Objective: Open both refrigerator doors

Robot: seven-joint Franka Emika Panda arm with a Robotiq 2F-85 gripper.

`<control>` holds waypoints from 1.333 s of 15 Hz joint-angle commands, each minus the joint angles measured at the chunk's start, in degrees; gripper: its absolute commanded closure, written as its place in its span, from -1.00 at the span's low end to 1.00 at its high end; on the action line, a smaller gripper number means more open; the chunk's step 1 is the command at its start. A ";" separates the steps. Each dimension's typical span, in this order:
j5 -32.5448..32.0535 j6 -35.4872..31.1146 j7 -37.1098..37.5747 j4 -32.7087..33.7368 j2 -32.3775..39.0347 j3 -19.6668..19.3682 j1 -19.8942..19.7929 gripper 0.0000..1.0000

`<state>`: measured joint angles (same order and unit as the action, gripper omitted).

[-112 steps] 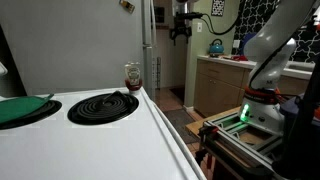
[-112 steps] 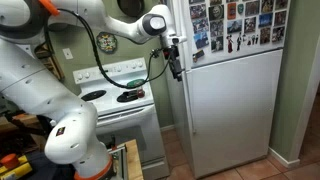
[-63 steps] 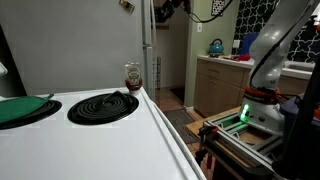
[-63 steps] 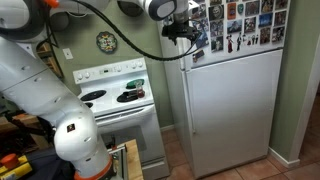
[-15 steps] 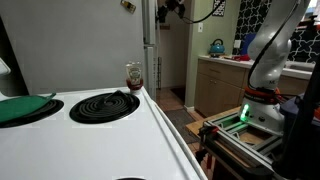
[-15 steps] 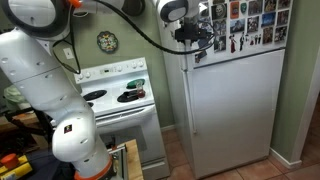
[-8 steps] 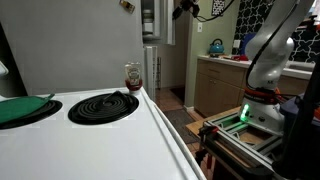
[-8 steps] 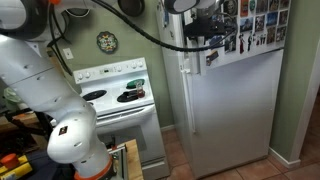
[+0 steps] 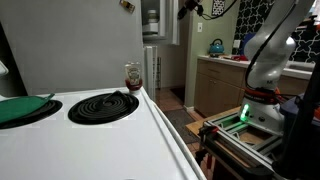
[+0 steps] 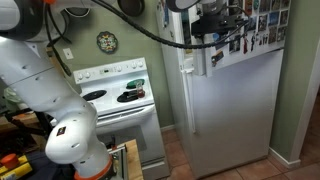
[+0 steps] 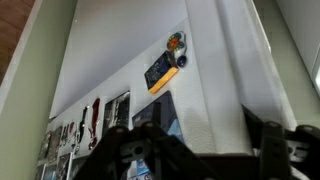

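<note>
Claw [image 11: 195, 152] agape at upper refrigerator door [image 10: 255, 30]

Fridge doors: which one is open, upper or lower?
The shorter upper door, the one covered in photos: it stands swung outward at an angle to the front. The longer lower door sits flush and shut.

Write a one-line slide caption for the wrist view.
Wrist camera looks along the picture-dotted upper refrigerator door, end effector in the foreground.
</note>
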<state>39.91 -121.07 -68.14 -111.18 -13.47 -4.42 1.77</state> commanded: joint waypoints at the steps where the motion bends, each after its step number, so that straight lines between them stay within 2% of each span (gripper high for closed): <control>1: -0.76 -3.53 -0.40 -0.07 -0.17 -0.56 -0.30 -1.00; 3: -0.22 -1.95 -0.45 0.70 0.09 -1.21 -0.08 -1.00; 7: 0.58 6.47 -5.95 3.24 -0.27 -3.21 0.08 -1.00; 8: -0.31 6.77 -5.92 3.62 -0.42 -3.16 -0.43 -1.00; 9: -0.17 4.10 -3.56 3.02 0.15 -2.10 -0.35 -1.00; 16: -0.14 5.55 -4.64 3.77 -0.10 -2.69 -0.47 -1.00; 20: 1.68 8.61 -8.62 5.65 0.66 -4.63 -0.70 -1.00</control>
<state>40.09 -115.47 -73.49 -107.41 -13.55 -7.57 1.50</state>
